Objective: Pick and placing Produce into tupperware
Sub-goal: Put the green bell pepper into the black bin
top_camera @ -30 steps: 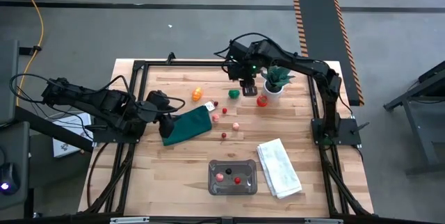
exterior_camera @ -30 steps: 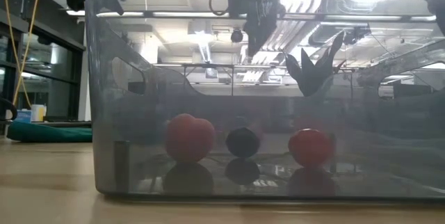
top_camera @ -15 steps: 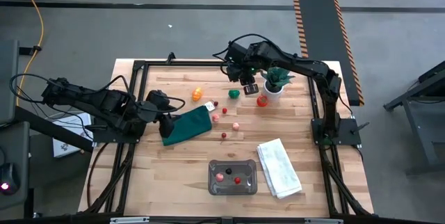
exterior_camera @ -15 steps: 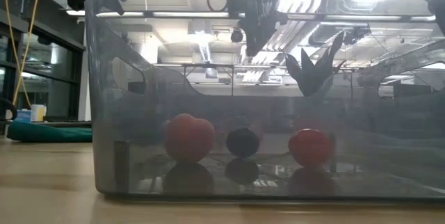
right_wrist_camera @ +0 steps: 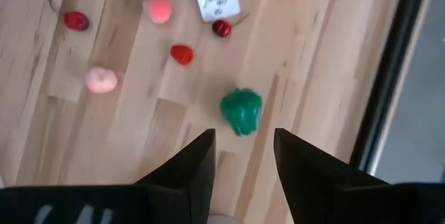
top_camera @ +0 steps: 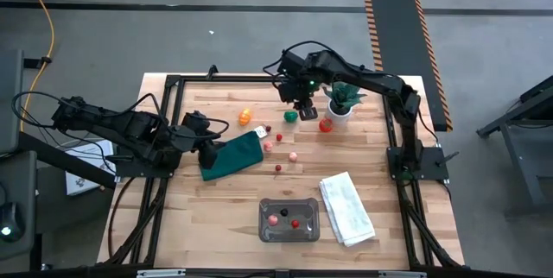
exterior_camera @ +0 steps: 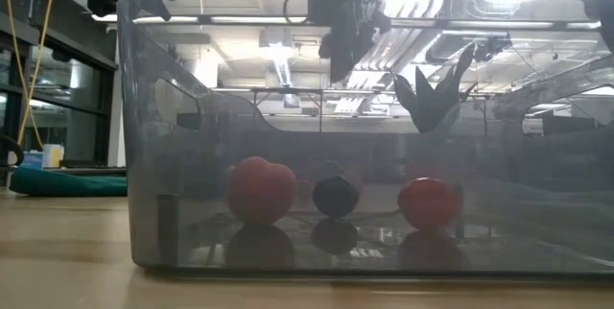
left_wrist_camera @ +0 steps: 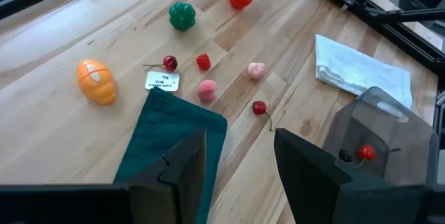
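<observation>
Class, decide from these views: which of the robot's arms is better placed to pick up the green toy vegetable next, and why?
The right. Its open right gripper hovers just beside the green toy vegetable, which lies just ahead of its fingers in its wrist view. The left gripper waits over the dark green cloth.

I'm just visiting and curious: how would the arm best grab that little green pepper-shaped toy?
Probably straight down from above, fingers closing across the green pepper toy's rounded middle. It sits alone on bare wood with free space around it, and the right gripper, open, hovers just beside it.
</observation>
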You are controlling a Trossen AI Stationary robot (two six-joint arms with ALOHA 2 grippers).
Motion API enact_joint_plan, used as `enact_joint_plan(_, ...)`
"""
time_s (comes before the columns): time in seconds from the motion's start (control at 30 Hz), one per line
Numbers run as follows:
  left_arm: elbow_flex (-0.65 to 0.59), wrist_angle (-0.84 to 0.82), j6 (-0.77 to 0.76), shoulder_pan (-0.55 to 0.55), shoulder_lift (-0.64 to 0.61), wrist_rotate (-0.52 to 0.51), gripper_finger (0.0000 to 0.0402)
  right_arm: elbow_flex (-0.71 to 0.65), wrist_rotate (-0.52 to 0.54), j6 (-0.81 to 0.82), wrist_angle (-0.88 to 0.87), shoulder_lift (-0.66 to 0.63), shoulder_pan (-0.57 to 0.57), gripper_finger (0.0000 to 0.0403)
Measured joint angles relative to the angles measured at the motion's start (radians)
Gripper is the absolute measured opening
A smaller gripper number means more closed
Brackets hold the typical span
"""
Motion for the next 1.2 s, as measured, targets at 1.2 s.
enact_joint_plan(1.2,0.0,-0.025,0.0,0.0,0.0,-0.018,0.0159,-0.001,-0.046,0.136,0.061,0.191,-0.092,0.0138)
